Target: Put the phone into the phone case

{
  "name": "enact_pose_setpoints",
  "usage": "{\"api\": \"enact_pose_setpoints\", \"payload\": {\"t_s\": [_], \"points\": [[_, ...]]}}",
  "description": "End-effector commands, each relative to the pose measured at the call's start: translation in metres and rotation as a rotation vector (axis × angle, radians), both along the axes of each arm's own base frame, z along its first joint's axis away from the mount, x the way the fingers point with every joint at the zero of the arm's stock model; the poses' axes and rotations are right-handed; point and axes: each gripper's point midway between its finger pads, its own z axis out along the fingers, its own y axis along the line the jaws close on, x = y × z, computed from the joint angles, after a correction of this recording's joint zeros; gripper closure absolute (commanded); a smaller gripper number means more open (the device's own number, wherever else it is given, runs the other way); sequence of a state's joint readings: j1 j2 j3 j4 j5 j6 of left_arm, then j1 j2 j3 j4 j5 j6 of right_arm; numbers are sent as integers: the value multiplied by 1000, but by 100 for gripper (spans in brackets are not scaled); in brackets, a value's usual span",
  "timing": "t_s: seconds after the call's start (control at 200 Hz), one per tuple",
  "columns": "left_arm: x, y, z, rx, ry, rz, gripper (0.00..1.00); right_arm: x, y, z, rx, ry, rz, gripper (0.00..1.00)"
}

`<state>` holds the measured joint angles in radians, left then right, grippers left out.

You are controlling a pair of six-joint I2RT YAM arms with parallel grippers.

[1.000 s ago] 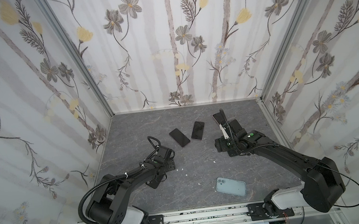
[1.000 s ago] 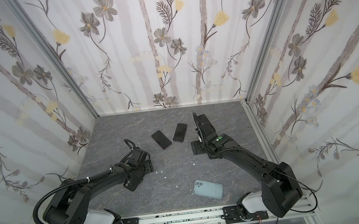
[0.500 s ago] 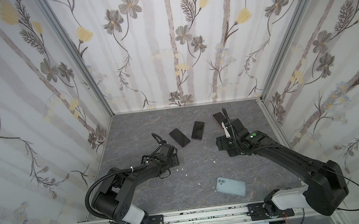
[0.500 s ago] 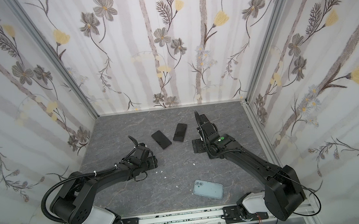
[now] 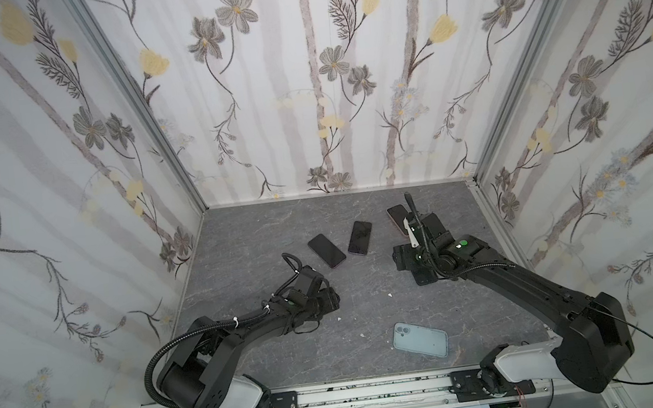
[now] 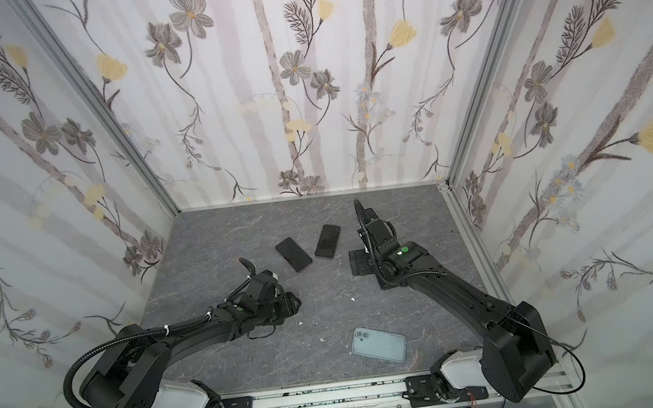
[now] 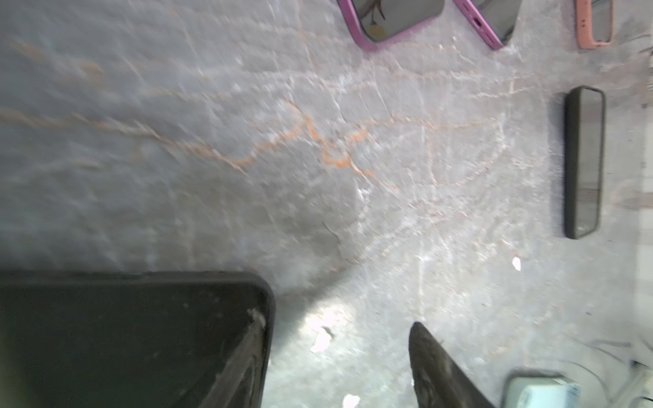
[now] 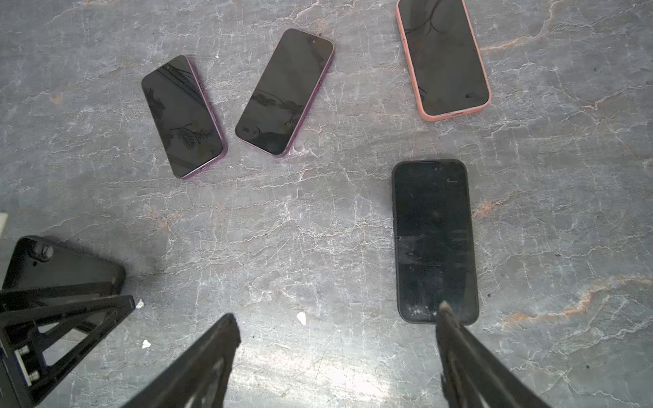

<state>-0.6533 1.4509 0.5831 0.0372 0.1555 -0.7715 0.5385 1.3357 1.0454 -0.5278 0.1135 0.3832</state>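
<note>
A matte black phone case (image 7: 123,335) (image 8: 67,263) lies flat on the grey table, mostly hidden beneath my left gripper (image 5: 327,297) (image 6: 290,301) in both top views. That gripper (image 7: 337,319) is open: one fingertip (image 7: 254,328) sits over the case's edge and bare table shows between the fingers. A dusty black phone (image 8: 434,240) (image 5: 423,275) (image 7: 583,162) lies near the right arm. My right gripper (image 8: 337,311) (image 5: 406,258) (image 6: 361,263) hangs open above the table with nothing between its fingers. One fingertip (image 8: 447,314) overlaps the phone's near end.
Two purple-edged phones (image 5: 326,251) (image 5: 360,237) (image 8: 182,116) (image 8: 284,92) lie side by side at mid-table. A pink-cased phone (image 5: 396,214) (image 8: 443,58) lies behind the right gripper. A light blue phone or case (image 5: 419,339) (image 6: 378,343) lies near the front edge. Small white crumbs (image 8: 301,318) dot the surface.
My left gripper has slid right and a little toward the table's middle. The right arm has hardly moved and its jaws are as wide as before.
</note>
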Motion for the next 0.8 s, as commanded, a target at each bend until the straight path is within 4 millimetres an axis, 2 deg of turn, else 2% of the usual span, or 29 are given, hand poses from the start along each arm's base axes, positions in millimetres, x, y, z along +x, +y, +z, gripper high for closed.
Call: {"api": "enact_pose_setpoints", "payload": {"t_s": [0.0, 0.445, 0.669, 0.799], "points": [[-10, -12, 2, -93, 74, 36, 33, -3, -3, -1, 0, 12, -18, 14], [-16, -46, 5, -244, 111, 72, 33, -7, -7, 4, 7, 2, -31, 14], [-8, -63, 14, -308, 89, 102, 33, -4, -4, 0, 23, 15, -49, 13], [-7, -70, 11, -340, 104, 107, 33, 1, 0, -2, 33, 34, -63, 13]]}}
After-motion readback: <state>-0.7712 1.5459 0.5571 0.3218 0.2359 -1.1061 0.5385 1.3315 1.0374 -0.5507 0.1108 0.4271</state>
